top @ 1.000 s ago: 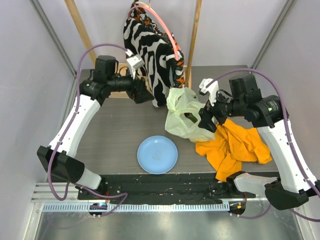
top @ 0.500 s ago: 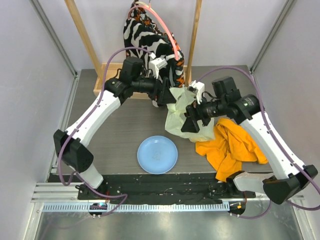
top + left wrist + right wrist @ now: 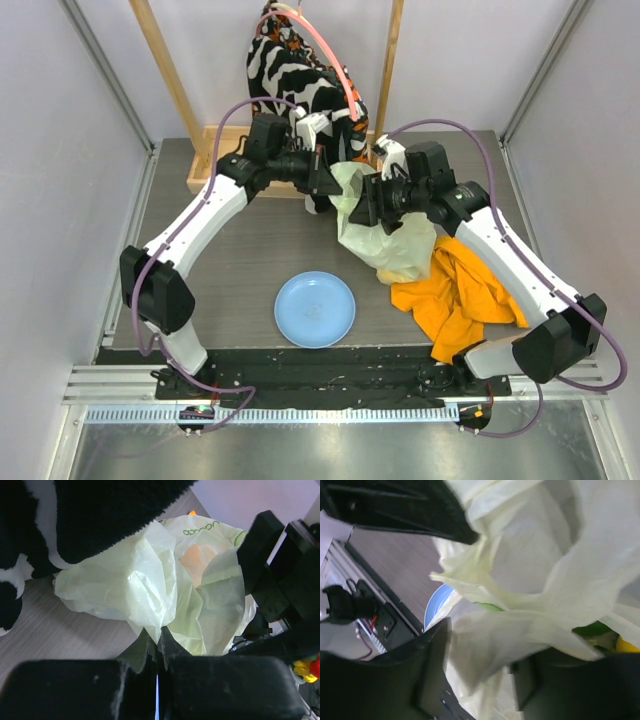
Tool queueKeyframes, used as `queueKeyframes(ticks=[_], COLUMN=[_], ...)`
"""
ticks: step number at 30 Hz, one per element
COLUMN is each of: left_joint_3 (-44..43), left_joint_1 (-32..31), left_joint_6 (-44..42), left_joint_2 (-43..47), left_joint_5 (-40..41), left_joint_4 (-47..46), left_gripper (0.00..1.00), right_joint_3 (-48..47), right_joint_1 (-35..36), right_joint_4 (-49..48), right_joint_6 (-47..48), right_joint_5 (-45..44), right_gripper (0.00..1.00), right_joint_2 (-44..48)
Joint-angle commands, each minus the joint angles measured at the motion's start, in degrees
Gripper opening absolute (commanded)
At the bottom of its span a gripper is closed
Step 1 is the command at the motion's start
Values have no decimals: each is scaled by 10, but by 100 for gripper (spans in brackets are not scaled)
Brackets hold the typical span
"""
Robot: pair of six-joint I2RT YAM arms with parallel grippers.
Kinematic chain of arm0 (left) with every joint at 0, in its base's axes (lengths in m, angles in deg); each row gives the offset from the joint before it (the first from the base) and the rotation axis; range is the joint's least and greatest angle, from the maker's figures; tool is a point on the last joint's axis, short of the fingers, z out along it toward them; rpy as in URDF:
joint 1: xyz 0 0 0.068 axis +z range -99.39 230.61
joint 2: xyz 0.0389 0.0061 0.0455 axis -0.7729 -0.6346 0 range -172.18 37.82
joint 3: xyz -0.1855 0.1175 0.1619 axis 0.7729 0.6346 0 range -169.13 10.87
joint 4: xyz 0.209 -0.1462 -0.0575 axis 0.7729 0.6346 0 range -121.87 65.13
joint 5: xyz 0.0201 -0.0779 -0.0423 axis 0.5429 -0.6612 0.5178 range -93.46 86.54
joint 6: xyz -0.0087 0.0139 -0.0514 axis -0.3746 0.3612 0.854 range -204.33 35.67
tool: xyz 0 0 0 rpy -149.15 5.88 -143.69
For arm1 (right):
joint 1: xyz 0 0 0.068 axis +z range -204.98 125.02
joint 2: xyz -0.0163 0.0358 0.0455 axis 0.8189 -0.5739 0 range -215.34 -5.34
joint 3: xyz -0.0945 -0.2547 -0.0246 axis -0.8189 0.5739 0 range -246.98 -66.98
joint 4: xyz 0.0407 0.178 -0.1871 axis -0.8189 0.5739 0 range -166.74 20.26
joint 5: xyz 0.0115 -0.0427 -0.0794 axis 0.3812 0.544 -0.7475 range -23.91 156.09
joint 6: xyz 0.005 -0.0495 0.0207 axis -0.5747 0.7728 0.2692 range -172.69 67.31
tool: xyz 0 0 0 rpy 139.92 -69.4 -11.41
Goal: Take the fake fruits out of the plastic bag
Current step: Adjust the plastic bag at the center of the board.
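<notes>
The pale yellow-green plastic bag (image 3: 390, 240) lies crumpled right of the table's middle. My left gripper (image 3: 330, 185) is at its upper left edge. In the left wrist view the left gripper (image 3: 159, 639) is shut on a pinch of the plastic bag (image 3: 165, 575). An orange fruit (image 3: 197, 560) glows through the film. My right gripper (image 3: 363, 210) is at the bag's mouth. In the right wrist view the right gripper (image 3: 477, 675) stands part open, with a fold of the plastic bag (image 3: 530, 585) between its fingers (image 3: 430, 665). A green fruit (image 3: 592, 629) and a yellow one (image 3: 627, 646) peek out inside.
A light blue plate (image 3: 315, 308) lies in front of the bag. An orange cloth (image 3: 465, 290) lies right of the bag. A zebra-patterned garment (image 3: 305, 95) hangs from a wooden frame (image 3: 165, 70) at the back, close above my left gripper.
My left arm swung right from the zebra garment to the bag and shut on its edge. My right gripper moved left and down to the bag's mouth, and its jaws narrowed.
</notes>
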State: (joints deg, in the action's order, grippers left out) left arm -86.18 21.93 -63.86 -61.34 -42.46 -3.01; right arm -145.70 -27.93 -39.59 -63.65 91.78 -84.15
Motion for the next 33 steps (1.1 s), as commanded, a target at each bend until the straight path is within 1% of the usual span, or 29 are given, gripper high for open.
queueKeyframes(ticks=[1,2,4,5,6,7,8,9,10,11,12,13,15,16,17,18,19,20,22,23,25,26,27,28,29,30,31,32,33], left_joint_3=[-23,-51,-87,-109,-145,-169,-191,-247,-275,-301,-359,-383,-432,-470,-483,-494,-515,-523,-531,-531,-529,-525,-522,-514,-472,-425,-376,-258,-199], left_joint_1=[6,6,4,1,-7,-11,-16,-23,-24,-27,-31,-31,-33,-34,-35,-34,-35,-35,-34,-34,-32,-32,-33,-33,-34,-33,-34,-35,-36], left_joint_6=[-5,-16,-25,-43,-53,-70,-97,-109,-118,-126,-145,-154,-175,-181,-186,-190,-199,-203,-233,-237,-240,-245,-256,-277,-283,-289,-300,-324,-329], left_joint_2=[17,12,-17,-26,-47,-58,-71,-85,-118,-133,-168,-183,-215,-239,-249,-256,-261,-266,-263,-251,-237,-223,-214,-206,-174,-153,-124,-72,-40], left_joint_5=[0,-4,-13,-18,-19,-19,-19,-21,-27,-14,3,15,51,60,77,102,113,120,125,127,123,115,102,71,58,45,25,11,9], left_joint_4=[-22,-20,-14,-11,-7,3,10,19,29,30,31,23,10,-9,-19,-30,-47,-50,-47,-44,-36,-30,-5,17,37,71,86,107,109], left_gripper=[0,0,0,0,0,0,0,0,0,0,0,0,0,0,0,0,0,0,0,0,0,0,0,0,0,0,0,0,0], right_joint_3=[-25,-32,-44,-50,-66,-74,-93,-107,-121,-151,-167,-181,-230,-250,-298,-326,-354,-406,-437,-437,-405,-347,-310,-225,-180,-134,-90,-14,20], right_joint_1=[-60,-82,-130,-174,-196,-216,-258,-270,-292,-314,-321,-329,-343,-348,-351,-357,-361,-366,-380,-383,-391,-392,-393,-393,-393,-392,-393,-393,-393], right_joint_4=[-30,-24,-24,-21,-19,-19,-22,-24,-28,-37,-45,-55,-87,-96,-106,-107,-108,-106,-105,-105,-105,-109,-111,-117,-117,-112,-87,-68,-50], right_joint_6=[-7,1,19,29,49,58,66,74,82,85,87,90,91,87,85,82,76,62,53,53,60,80,99,106,131,171,195,222,253], right_joint_5=[-55,-50,-49,-49,-55,-60,-61,-56,-55,-56,-61,-65,-81,-82,-84,-88,-93,-92,-85,-79,-71,-52,-46,-43,-36,-29,-19,-11,-9], right_gripper=[34,26,15,5,1,1,1,1,1,1,1,1,1,1,1,1,1,1,1,1,1,1,1,1,1,1,1,1,1], right_joint_2=[16,24,45,50,52,50,46,38,17,1,-13,-47,-78,-115,-133,-153,-170,-198,-208,-196,-163,-118,-85,-53,-23,44,73,107,157])
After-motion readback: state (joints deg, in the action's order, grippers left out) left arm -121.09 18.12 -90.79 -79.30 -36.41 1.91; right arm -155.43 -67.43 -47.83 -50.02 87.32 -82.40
